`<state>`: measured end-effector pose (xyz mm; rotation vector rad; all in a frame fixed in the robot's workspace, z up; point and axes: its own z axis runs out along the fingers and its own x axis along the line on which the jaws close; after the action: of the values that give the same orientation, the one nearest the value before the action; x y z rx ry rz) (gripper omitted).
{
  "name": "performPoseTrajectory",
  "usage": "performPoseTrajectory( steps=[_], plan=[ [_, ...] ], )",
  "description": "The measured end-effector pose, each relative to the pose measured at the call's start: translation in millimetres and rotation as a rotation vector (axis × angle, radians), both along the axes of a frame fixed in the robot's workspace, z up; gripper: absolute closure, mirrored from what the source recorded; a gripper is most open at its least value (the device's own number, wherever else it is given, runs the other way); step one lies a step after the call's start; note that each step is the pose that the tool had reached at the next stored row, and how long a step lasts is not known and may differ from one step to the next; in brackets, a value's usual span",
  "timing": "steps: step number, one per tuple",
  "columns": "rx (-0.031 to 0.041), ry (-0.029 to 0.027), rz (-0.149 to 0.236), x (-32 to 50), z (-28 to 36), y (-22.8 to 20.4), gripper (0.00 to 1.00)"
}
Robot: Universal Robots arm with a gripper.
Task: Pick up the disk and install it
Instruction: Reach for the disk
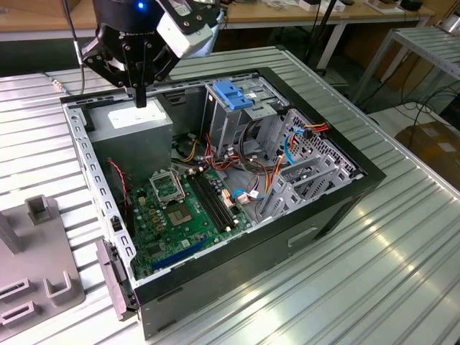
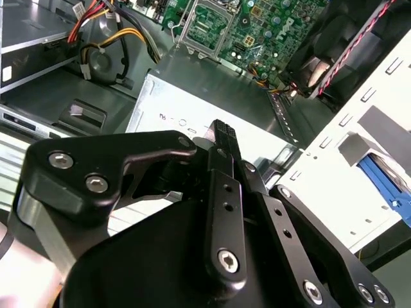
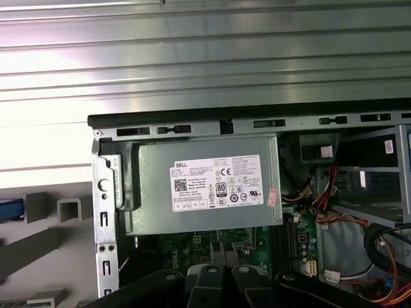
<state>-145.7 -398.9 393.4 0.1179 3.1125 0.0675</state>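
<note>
In the exterior view the gripper point(image 1: 141, 100) hangs at eleven o'clock of the open computer case point(image 1: 323, 215). Its fingers are pressed together, pinching nothing, tips just above the power supply point(image 1: 136, 128). The disk point(image 2: 384, 185), shown by its blue rail, sits outside the case wall by the grey holder point(image 1: 50, 287) at eight o'clock, well apart from the gripper.

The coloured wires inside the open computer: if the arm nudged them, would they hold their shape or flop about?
Probably flop: the wires are thin and hang in loose curves beside the drive cage. They look light, so they should give easily. Their ends seem plugged in, so a hard push might strain them.
</note>
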Motion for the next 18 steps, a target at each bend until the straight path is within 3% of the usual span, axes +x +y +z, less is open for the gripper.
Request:
performPoseTrajectory(
  steps=[18],
  plan=[
    [0.0001,0.0,0.0,-19.3,0.0,0.0,0.9]
  ],
)
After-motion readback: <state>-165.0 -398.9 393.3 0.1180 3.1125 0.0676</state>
